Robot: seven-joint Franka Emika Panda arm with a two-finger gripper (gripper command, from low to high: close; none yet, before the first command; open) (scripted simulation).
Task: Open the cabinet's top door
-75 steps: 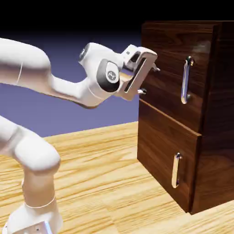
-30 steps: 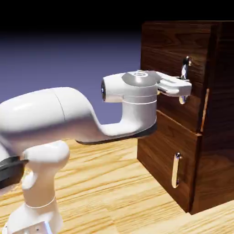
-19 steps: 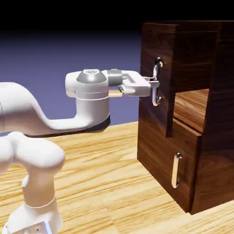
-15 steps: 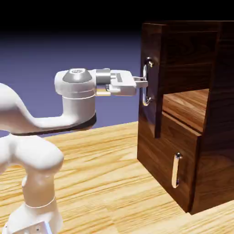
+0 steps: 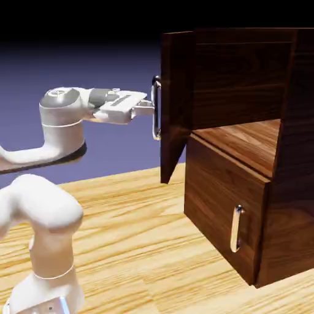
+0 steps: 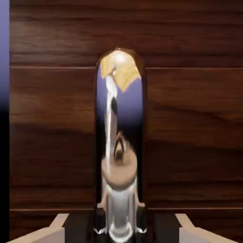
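White two-finger gripper (image 5: pixel 146 108): its fingers were clamped on the handle, one at each side of the bar.
Curved silver metal bar handle (image 5: pixel 156 108): it stood upright between the finger tips, fixed on the door.
Tall dark walnut-grained top door (image 5: pixel 176 104): it had swung much wider than half a second earlier, and was now standing out from the cabinet front, toward the robot.
Dark wooden cabinet (image 5: pixel 300 159): its upper compartment lay open to view, the reddish wood shelf (image 5: pixel 242 138) showing.
Lower panel with shorter silver handle (image 5: pixel 225 205): it remained closed.
Meaning for task: the opening seemed nearly or fully done; a further pull might strain the grip.
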